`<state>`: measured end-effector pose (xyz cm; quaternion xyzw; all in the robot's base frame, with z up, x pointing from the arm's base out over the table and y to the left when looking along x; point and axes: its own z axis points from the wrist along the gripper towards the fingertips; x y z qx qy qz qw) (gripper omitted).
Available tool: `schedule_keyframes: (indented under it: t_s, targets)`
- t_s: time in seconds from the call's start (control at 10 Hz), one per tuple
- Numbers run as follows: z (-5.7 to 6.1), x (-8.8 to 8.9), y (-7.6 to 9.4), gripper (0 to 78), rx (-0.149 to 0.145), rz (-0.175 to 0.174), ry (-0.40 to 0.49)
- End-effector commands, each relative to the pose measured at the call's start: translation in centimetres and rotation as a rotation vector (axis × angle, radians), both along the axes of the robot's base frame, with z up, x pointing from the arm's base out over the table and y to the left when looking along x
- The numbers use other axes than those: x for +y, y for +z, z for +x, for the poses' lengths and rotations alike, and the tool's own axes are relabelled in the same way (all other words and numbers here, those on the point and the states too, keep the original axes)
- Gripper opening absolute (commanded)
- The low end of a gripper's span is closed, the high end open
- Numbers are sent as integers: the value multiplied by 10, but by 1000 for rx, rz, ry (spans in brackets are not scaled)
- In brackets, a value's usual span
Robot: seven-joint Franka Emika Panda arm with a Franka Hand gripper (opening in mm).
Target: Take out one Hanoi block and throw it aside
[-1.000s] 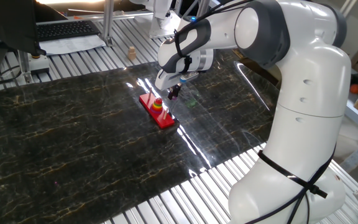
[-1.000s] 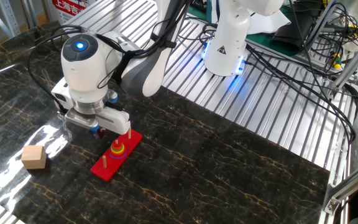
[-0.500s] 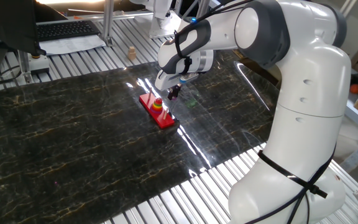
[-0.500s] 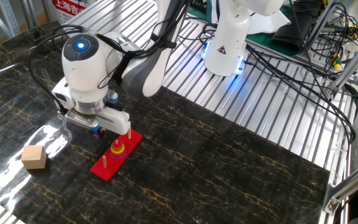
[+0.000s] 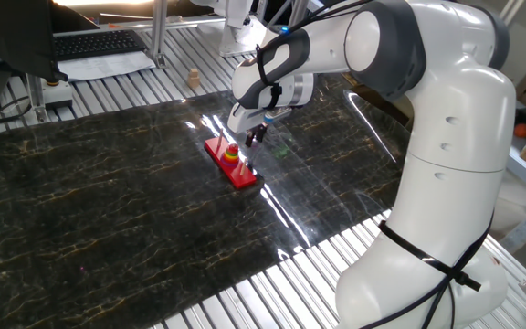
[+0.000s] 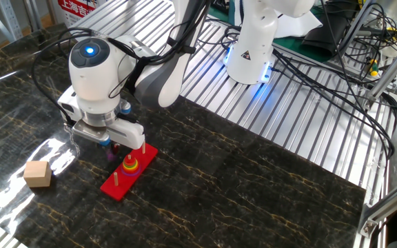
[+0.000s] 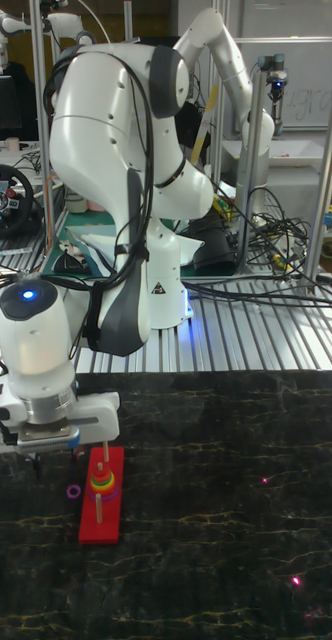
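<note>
The Hanoi block is a tiny purplish ring, loose just left of the red base and free of my fingers. In the other fixed view the Hanoi block shows right below my gripper. My gripper hangs low over the mat beside the base, its fingers apart and holding nothing. The remaining coloured rings sit stacked on the middle peg of the base. My gripper is beside the long side of that base.
A tan wooden cube lies on the dark marble mat to the left of the base. Ribbed metal table surface surrounds the mat. My own arm base and cables stand at the back. A keyboard lies at the far edge.
The purplish ring has left my fingers and now sits below them beside the base. The arm itself has hardly moved.
</note>
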<state>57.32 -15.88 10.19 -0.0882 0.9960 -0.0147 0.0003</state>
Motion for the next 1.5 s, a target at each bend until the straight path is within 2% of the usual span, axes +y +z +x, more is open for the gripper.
schedule_keyframes:
  t_s: [0.1, 1.0, 1.3, 1.5]
  targets:
    - [1, -1, 1, 774, -5, -1, -1]
    - [2, -2, 3, 774, -11, 2, 1]
    - [6, -8, 20, 774, -9, 5, 10]
    - [8, -13, 35, 774, -9, 21, 13]
